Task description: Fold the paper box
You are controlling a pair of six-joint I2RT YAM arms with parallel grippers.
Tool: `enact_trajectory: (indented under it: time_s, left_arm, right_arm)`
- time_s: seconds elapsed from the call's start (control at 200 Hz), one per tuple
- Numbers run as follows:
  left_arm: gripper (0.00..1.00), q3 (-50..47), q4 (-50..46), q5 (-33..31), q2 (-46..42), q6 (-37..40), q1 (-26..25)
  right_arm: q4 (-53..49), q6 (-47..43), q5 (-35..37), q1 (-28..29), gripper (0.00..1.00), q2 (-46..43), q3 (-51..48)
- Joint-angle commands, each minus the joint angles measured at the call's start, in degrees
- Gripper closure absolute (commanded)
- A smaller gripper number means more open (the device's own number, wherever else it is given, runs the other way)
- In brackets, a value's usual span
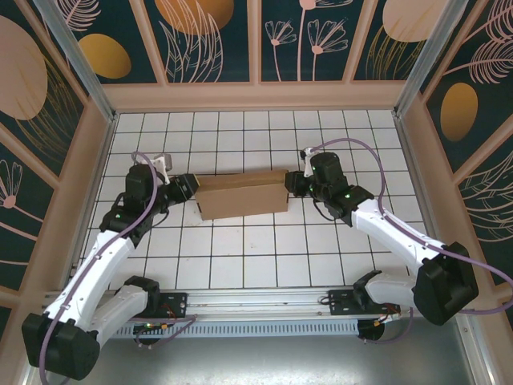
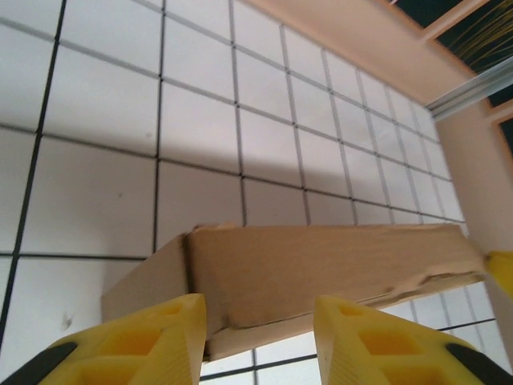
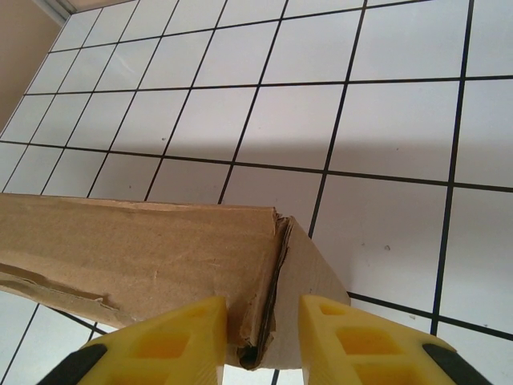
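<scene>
The paper box [image 1: 240, 196], brown cardboard and partly folded, stands on the white tiled floor between the two arms. My left gripper [image 1: 186, 188] is at its left end. In the left wrist view the yellow fingers [image 2: 152, 337] stand apart, with the box's long face [image 2: 321, 265] and left corner just beyond them. The gripper [image 2: 258, 309] is open. My right gripper [image 1: 295, 183] is at the right end. In the right wrist view it [image 3: 263, 309] is partly open at the box's torn corner fold [image 3: 144, 249], one finger on each side.
Beige frame walls [image 1: 256, 95] with dark patterned panels enclose the tiled floor [image 1: 264, 257] on three sides. A metal rail [image 1: 256, 303] carrying the arm bases runs along the near edge. Bare tiles lie in front of and behind the box.
</scene>
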Motion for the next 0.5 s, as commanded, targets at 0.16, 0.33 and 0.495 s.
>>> enact_trajectory:
  time_s: [0.16,0.33,0.495]
  left_arm:
    - [0.65,-12.9,8.4,-0.9,0.8,-7.4,0.2]
    - [0.70,-15.7,9.5,-1.7,-0.1,-8.7,0.1]
    - [0.78,-14.9,8.2,-0.4,-0.9,-7.9,0.1]
  right_arm:
    - [-1.4,0.8,1.1,0.5,0.72,0.0,-4.5]
    - [-1.1,0.9,0.5,0.5,0.73,0.1,-6.6]
    - [1.1,0.6,-1.7,0.7,0.78,-2.8,-7.6]
